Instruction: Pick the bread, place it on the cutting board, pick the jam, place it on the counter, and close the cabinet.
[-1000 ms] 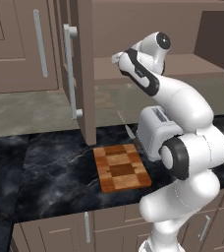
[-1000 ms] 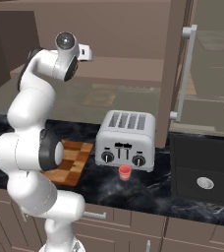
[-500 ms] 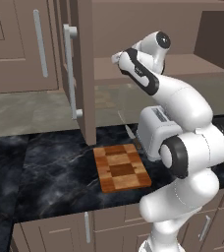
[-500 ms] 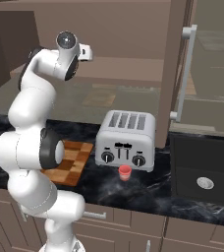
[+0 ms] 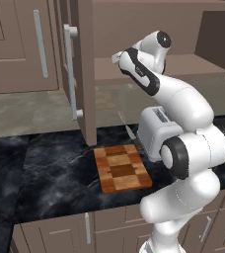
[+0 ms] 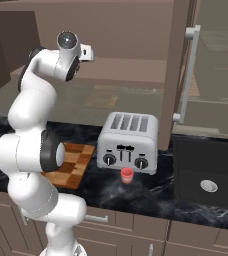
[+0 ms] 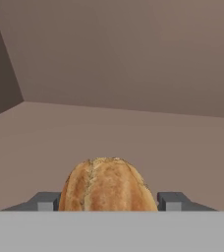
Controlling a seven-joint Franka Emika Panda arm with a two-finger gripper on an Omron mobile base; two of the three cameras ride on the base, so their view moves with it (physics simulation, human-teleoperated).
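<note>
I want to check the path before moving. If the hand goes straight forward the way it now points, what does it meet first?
The bread sits right between the fingers of the hand, so it is met at once. Behind it, the brown back wall of the cabinet would probably come next, though depth is hard to judge.

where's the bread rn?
In the hand view, the bread sits on the cabinet shelf, between the pincer fingertips.

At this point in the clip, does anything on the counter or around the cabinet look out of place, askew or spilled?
Nothing is spilled or damaged. The cabinet door stands open over the counter. The cutting board lies slightly askew to the counter's front edge. The jam stands upright before the toaster. The bread sits between the gripper fingers.
</note>
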